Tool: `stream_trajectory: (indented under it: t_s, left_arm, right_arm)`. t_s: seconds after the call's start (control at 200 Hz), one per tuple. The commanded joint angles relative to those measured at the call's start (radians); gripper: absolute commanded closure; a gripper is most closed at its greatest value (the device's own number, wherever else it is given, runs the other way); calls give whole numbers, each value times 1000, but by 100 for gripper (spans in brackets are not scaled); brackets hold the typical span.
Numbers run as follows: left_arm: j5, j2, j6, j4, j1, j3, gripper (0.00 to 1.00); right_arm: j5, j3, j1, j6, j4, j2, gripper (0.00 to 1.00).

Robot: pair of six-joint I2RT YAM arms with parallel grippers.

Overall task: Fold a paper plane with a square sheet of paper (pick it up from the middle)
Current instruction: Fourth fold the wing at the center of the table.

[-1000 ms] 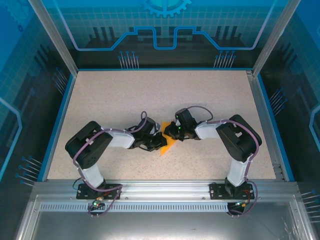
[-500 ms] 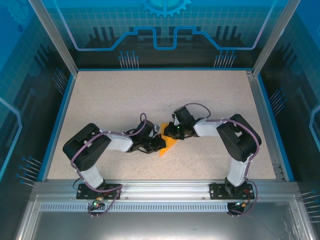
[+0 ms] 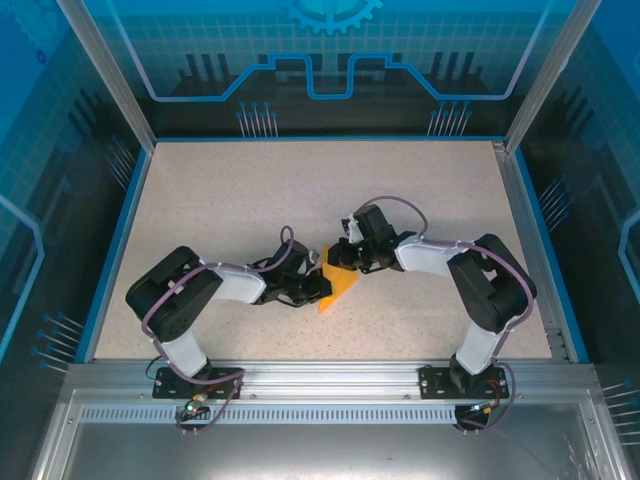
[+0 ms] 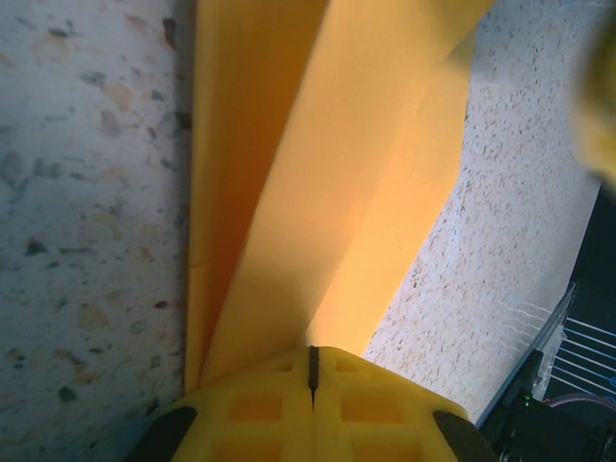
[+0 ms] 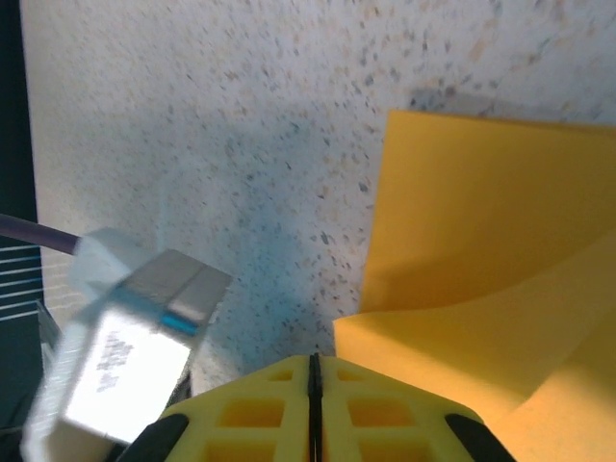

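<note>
Top external view puts the part-folded paper [image 3: 338,288] in the middle of the table [image 3: 250,200], between the two grippers. The risk, as I judge it, is that the raised flap springs back or creases crooked if one arm slides while the other fails to pin the sheet. A dragged tip could also skew or tear it. The left gripper [image 3: 316,288] is closed tight, tips against the end of the fold; whether a ridge is nipped between them I cannot tell. The right gripper [image 3: 346,264] is closed too, fingers meeting at their seam beside a lifted flap's edge, visibly gripping nothing.
</note>
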Motion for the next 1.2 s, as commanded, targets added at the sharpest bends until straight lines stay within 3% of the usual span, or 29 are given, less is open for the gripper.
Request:
stream_trajectory:
  t_s: [0.0, 0.39, 1.195]
  left_arm:
    - [-51, 64, 31, -180, -10, -36, 100]
    - [-64, 56, 44, -205, -10, -56, 100]
    - [-76, 45, 83, -233, -10, -79, 100]
  right_arm:
    - [-25, 4, 18, 1, 25, 52, 90]
    - [53, 2, -23, -7, 46, 154, 89]
    - [33, 72, -209, -42, 62, 199, 85]
